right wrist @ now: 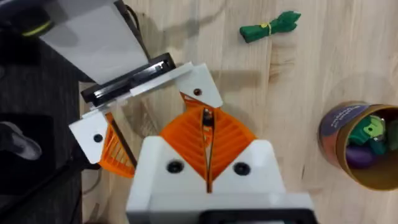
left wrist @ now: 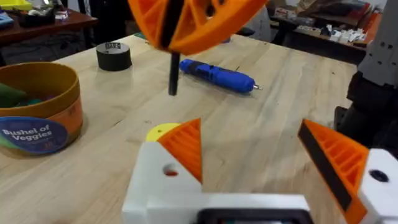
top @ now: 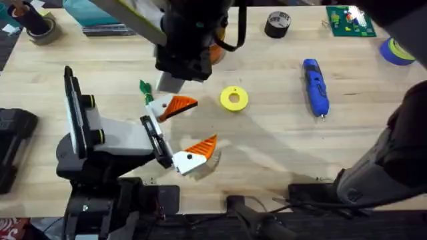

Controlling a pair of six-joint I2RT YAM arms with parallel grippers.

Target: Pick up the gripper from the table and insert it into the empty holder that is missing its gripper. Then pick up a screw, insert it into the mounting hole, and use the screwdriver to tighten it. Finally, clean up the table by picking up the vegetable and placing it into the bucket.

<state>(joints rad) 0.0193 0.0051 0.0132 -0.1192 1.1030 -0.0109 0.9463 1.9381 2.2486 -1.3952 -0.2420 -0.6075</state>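
Observation:
My left gripper lies open on the table, and both of its white finger blocks carry orange ribbed tips. The far block, the holder, has the gripper seated in it, and its mounting hole faces up. My right gripper hangs just above that block, shut on a thin dark screw that points down. The green vegetable lies beside the holder. The bucket stands behind it with toys inside. The blue screwdriver lies at the right.
A yellow disc lies near the left fingertips. A black tape roll stands at the back, a green circuit board and a blue roll at the far right. The right arm looms over the table's middle.

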